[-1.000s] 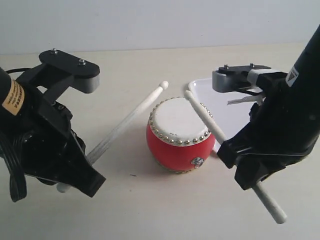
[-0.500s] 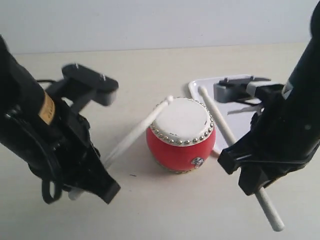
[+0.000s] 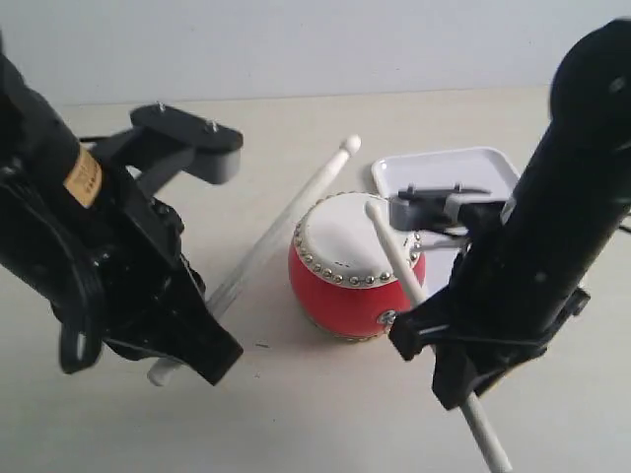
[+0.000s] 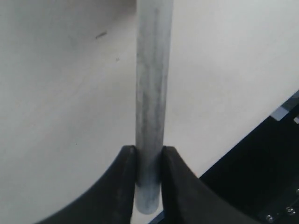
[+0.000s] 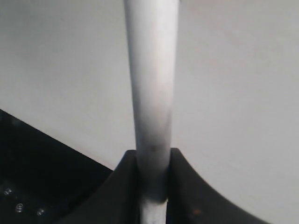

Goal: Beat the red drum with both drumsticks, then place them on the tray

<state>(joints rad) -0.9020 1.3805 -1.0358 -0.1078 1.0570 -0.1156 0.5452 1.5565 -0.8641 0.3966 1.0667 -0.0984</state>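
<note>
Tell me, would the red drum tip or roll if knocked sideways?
Likely stable upright: the red drum looks squat, wider than tall. If tipped, its rounded barrel body would probably roll. The glossy shell looks slippery.

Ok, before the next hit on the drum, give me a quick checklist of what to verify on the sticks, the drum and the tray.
1. Left tool shut on the left drumstick: ok.
2. Right tool shut on the right drumstick: ok.
3. Red drum upright, skin facing up: ok.
4. Right drumstick tip over the skin: ok; whether it touches, cannot tell.
5. Left drumstick tip over the skin: not ok, it shows beyond the drum's rim.
6. Tray has room for both sticks: cannot tell, the right arm hides part of it.
</note>
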